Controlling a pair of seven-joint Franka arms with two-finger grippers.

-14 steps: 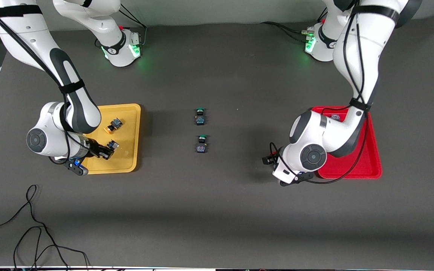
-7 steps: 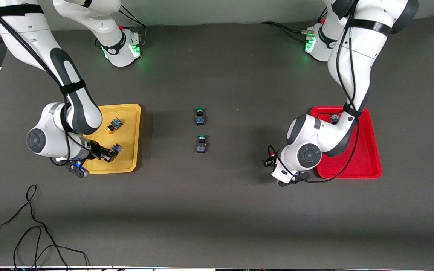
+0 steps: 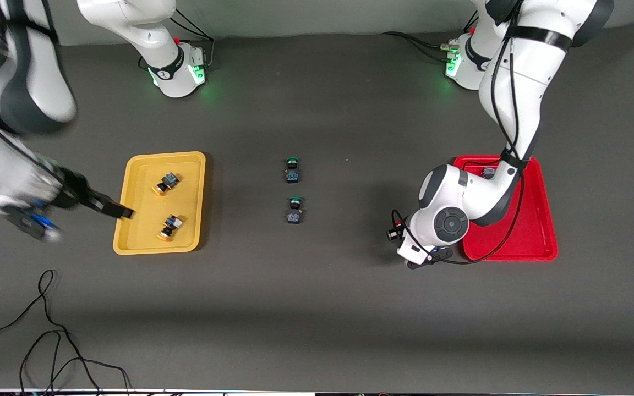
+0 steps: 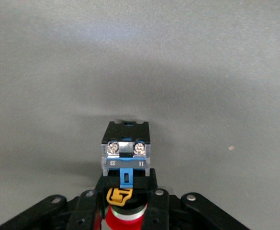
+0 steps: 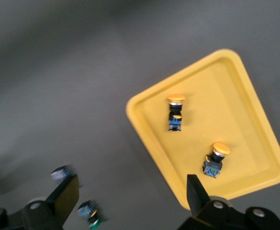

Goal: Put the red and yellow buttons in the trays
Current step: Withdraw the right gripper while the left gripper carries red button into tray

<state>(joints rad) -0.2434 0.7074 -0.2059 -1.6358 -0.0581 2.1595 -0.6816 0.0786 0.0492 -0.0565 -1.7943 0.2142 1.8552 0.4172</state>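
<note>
Already half the sorting looks done: two yellow-capped buttons, one (image 3: 164, 183) at 12 o'clock and one (image 3: 169, 225) at 5 o'clock, lie inside the yellow tray (image 3: 140, 242), well apart from each other. A red-capped button (image 3: 488, 172) sits in the red tray (image 3: 537, 231) near its 11 o'clock corner, partly hidden by the left arm. The last red-capped button (image 4: 125, 158) is pinched at its cap end between the jaws of the left gripper (image 3: 394, 234), body pointing outward, over bare table mat just off the red tray's 8 o'clock corner.

The right gripper (image 3: 121, 212) hangs over the yellow tray's 9 o'clock rim, jaws spread and empty, as the right wrist view shows.

The step in hand appears to be carrying the final red button to its tray. The next move likely calls for swinging the left gripper toward 3 o'clock, lifting the button over the raised rim, and letting go over the open floor in the tray's 6 o'clock half, away from the button resting there.

Two green-capped switches (image 3: 292, 169) (image 3: 294, 210) stand at mid-table, well apart from both trays. Loose black cable (image 3: 47, 330) lies at the front view's 7 o'clock, away from the work.
</note>
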